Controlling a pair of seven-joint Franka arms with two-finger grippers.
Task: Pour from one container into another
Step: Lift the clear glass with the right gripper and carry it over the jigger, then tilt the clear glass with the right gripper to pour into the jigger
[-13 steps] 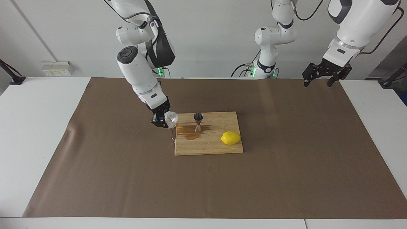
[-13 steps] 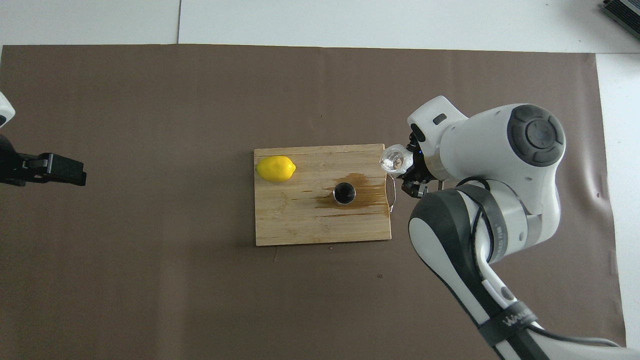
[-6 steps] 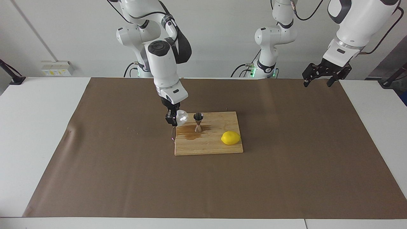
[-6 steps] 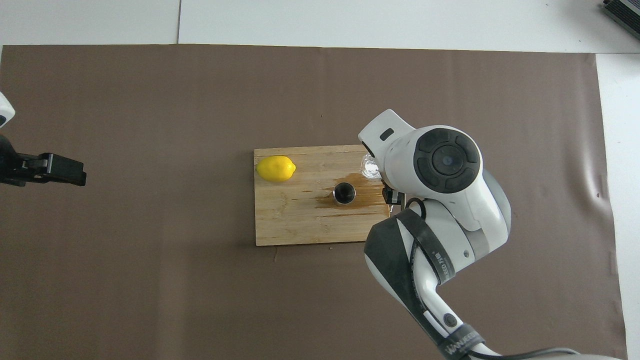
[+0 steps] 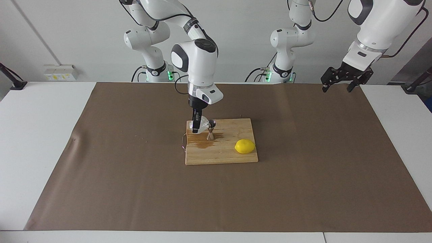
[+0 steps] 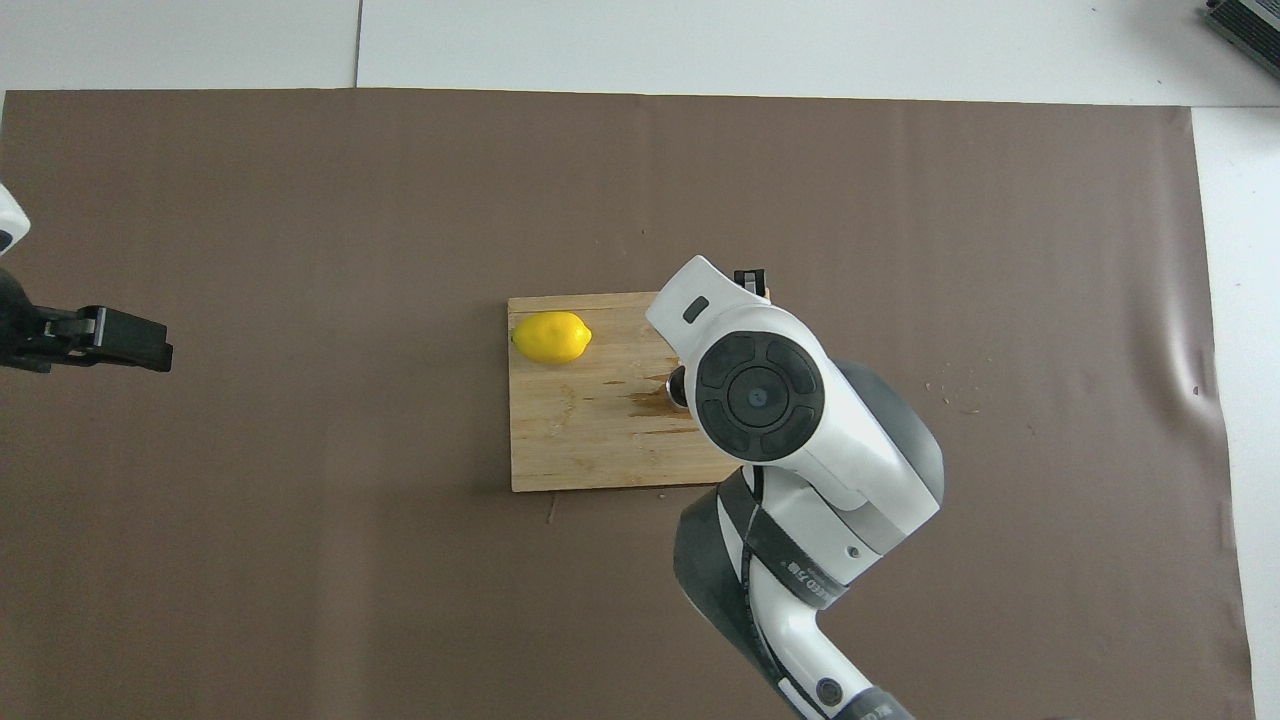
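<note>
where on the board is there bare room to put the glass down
The dry strip of the board along its edge farthest from the robots, between the brown spill and the lemon, is free. It is crowded around the jigger, where the right gripper holds the glass.

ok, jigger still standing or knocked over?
Upright. The steel jigger stands on its lower cone on the cutting board, in a brown spill, the right gripper holding the glass cup beside its rim.

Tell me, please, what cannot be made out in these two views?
- Overhead view: the right arm hides the glass cup, most of the jigger and the right gripper.
- Facing view: whether liquid is leaving the cup, too small.
- Overhead view: left gripper partly cut off by the edge.
</note>
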